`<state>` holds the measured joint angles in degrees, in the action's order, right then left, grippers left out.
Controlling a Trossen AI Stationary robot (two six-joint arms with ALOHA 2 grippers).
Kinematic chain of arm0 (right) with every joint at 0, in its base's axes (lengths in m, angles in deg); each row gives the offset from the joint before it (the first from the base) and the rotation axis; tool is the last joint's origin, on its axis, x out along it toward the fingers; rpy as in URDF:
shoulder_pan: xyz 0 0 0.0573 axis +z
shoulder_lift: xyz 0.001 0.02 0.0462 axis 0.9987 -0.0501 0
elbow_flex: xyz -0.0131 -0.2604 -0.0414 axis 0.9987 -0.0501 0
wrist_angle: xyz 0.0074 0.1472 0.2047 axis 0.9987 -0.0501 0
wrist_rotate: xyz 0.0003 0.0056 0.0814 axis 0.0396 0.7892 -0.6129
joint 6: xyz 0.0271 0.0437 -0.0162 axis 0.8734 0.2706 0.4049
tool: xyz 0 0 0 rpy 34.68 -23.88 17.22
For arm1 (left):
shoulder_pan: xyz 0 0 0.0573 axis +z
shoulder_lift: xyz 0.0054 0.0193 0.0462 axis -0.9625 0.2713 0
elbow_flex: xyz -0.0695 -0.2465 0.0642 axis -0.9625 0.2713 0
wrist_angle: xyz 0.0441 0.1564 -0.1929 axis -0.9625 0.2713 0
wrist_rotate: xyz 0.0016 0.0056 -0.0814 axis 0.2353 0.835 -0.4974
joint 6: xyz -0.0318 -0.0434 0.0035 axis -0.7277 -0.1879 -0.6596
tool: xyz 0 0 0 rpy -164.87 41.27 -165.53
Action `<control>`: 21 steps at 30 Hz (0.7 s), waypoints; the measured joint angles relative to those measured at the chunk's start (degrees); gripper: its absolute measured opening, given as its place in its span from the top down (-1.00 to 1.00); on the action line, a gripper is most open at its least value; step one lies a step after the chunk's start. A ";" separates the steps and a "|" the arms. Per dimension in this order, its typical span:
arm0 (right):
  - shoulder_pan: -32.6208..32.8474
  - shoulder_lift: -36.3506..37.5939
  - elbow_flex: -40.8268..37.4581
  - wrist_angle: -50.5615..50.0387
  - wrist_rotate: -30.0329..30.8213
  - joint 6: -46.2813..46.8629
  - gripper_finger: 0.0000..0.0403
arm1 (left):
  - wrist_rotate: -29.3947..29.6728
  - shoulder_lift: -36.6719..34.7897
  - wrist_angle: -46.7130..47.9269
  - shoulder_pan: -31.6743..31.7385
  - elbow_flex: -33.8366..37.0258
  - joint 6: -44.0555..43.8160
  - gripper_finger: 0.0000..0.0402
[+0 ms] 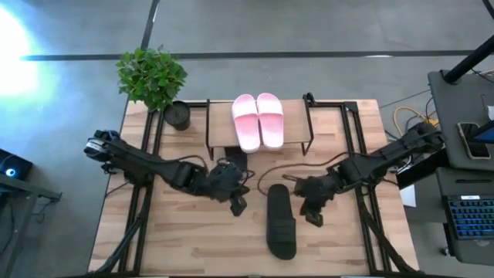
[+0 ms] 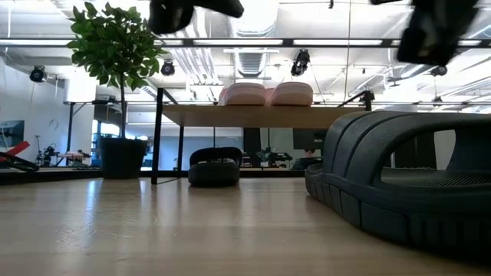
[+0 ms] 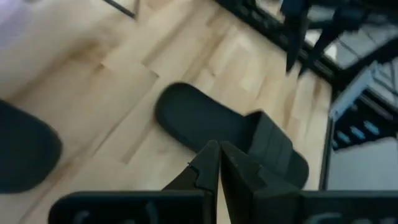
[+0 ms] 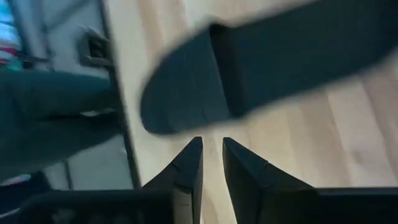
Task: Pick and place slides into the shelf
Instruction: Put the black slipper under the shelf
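The big wooden worktop (image 1: 185, 239) holds everything. At its far side stands the shelf (image 1: 258, 143), with the two pink slides (image 1: 258, 120) on top. One black slide (image 1: 281, 222) lies near the middle; another (image 2: 214, 166) sits under the shelf. Left jaws (image 1: 237, 204) are clenched (holding nothing). Right jaws (image 1: 314, 214) are slightly apart, empty.

My table (image 1: 193, 239) is pale wood planking, smooth with a soft sheen. The shelf (image 1: 220, 123) has a light wooden top on thin black metal frames. The pink slides (image 1: 258, 120) look like smooth matt foam or rubber. The black slide (image 1: 280, 222) is matt, with ribbed sides. My left gripper (image 3: 219, 163) fingers are matt dark plastic.
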<state>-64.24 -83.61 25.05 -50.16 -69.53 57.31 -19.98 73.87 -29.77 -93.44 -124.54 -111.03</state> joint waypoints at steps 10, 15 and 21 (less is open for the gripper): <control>-3.43 -6.21 -3.45 7.63 -9.85 -8.44 0.12 | 9.57 -2.71 6.98 -8.07 0.00 -7.08 0.68; -3.39 -11.29 -2.20 11.15 -11.34 -17.42 -0.17 | 9.57 -2.71 7.68 -11.13 0.04 -7.82 0.47; -5.90 -19.06 1.56 11.10 -11.42 -21.93 -0.24 | 9.56 -2.83 12.25 -12.44 0.07 -7.87 0.39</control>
<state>-70.14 -102.67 26.61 -39.06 -80.95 35.38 -10.42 71.05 -17.52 -105.88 -124.47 -118.89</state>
